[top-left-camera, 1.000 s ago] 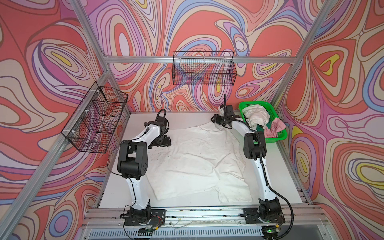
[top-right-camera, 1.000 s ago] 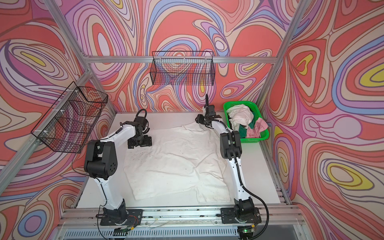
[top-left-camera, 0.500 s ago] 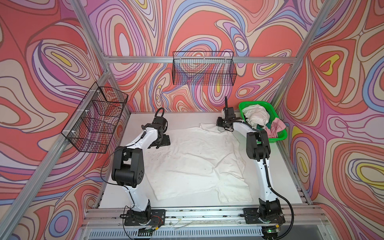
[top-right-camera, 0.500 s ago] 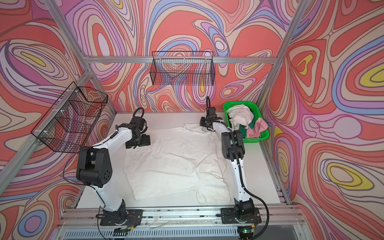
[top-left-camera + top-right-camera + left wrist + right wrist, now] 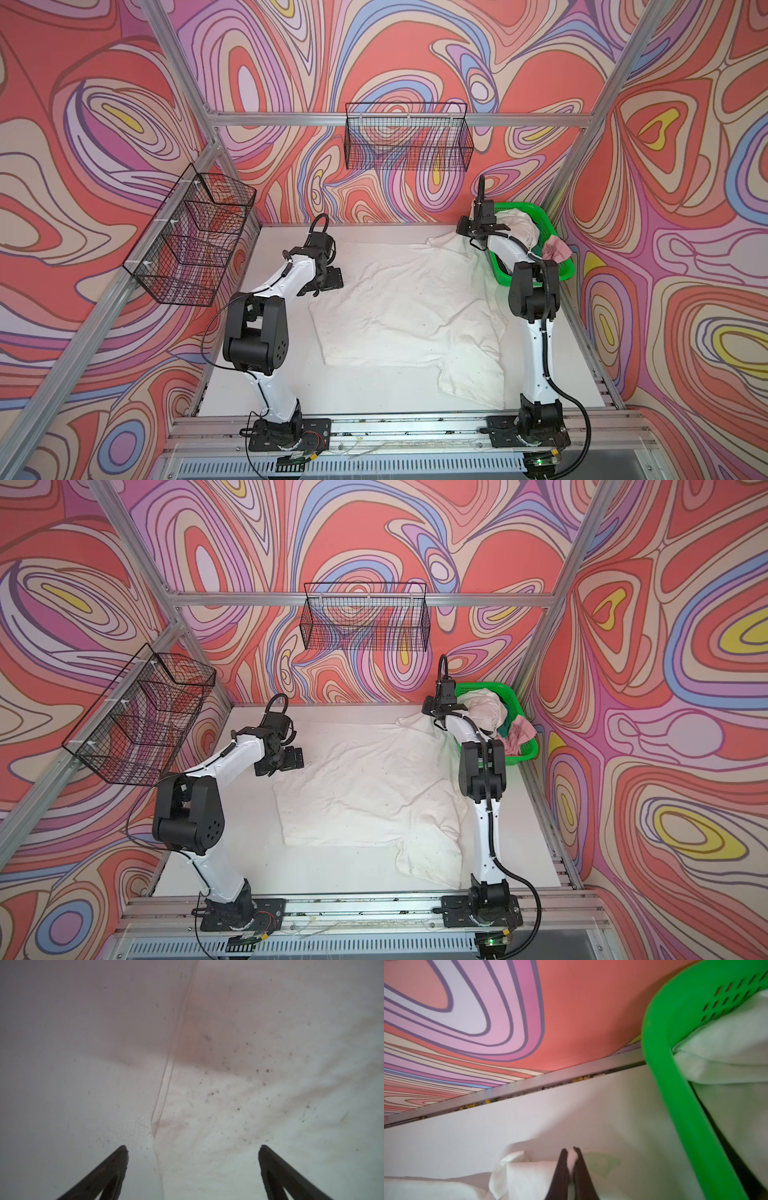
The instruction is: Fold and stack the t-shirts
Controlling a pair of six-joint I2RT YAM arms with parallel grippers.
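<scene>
A large white t-shirt (image 5: 407,307) (image 5: 370,796) with small dark specks lies spread on the table. My left gripper (image 5: 328,286) (image 5: 282,766) hovers open over its far left corner. In the left wrist view, the left gripper (image 5: 192,1148) straddles the shirt's edge (image 5: 162,1105) with nothing between the fingers. My right gripper (image 5: 477,244) (image 5: 437,723) (image 5: 571,1150) is shut on a pinch of white cloth at the shirt's far right corner, next to the green basket (image 5: 503,278). The basket holds a crumpled white shirt (image 5: 519,228), a pink one (image 5: 555,249) and a dark green one (image 5: 505,725).
The green basket (image 5: 675,1084) stands in the far right corner against the wall. Black wire baskets hang on the back wall (image 5: 407,141) and the left wall (image 5: 191,241). The back wall's metal rail (image 5: 529,1084) runs close behind the right gripper. Bare table (image 5: 353,390) shows at the front.
The right gripper has shut on the shirt's far right corner and drawn it to the right, toward the green basket. The left arm's elbow has swung outward; its gripper stays open.
</scene>
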